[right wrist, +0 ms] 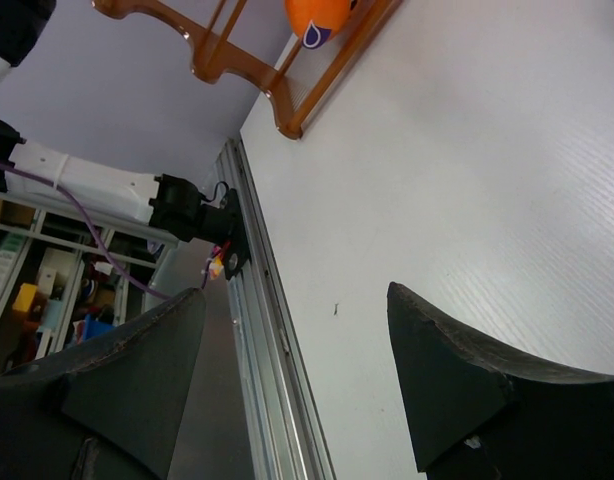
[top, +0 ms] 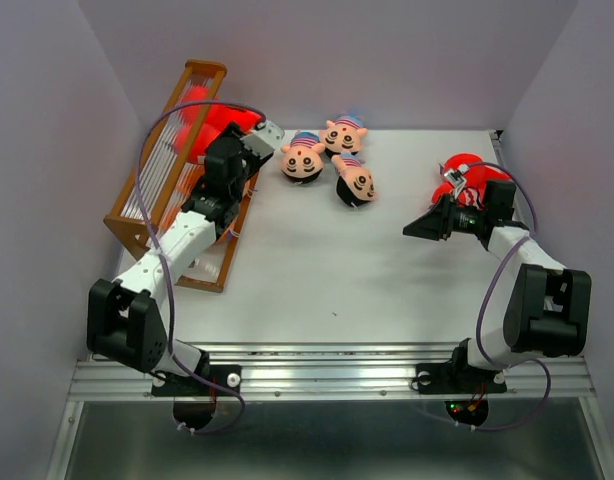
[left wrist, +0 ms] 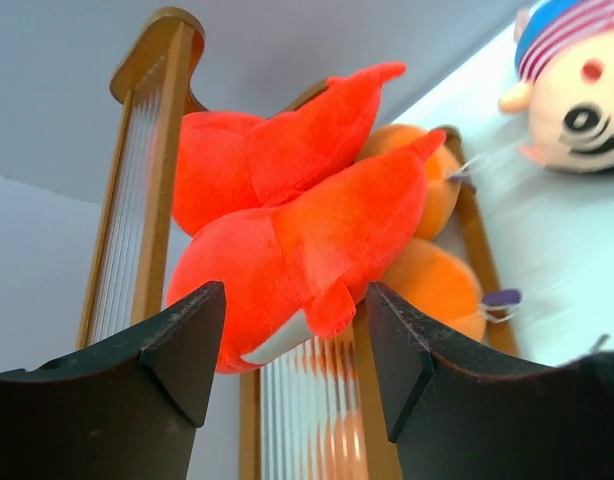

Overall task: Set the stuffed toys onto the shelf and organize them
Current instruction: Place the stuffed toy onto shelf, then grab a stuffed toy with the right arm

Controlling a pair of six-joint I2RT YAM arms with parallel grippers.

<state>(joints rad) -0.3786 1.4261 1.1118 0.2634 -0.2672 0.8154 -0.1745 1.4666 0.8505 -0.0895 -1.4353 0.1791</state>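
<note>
Jaws gape empty on left gripper (left wrist: 295,310) and right gripper (right wrist: 295,300); red and orange toys (left wrist: 277,240) sit on the shelf (left wrist: 152,150), but three doll heads (top: 302,160) and a red toy (top: 467,168) wait along the table's (top: 337,280) far edge.

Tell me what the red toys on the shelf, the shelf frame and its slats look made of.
Red toys: soft plush fabric, matte, with a fuzzy nap and stitched seams. Shelf frame: looks like wood, orange-brown and smooth with a slight sheen, possibly varnished. Slats: translucent, probably plastic; light shows through the fine ribbed lines.
</note>
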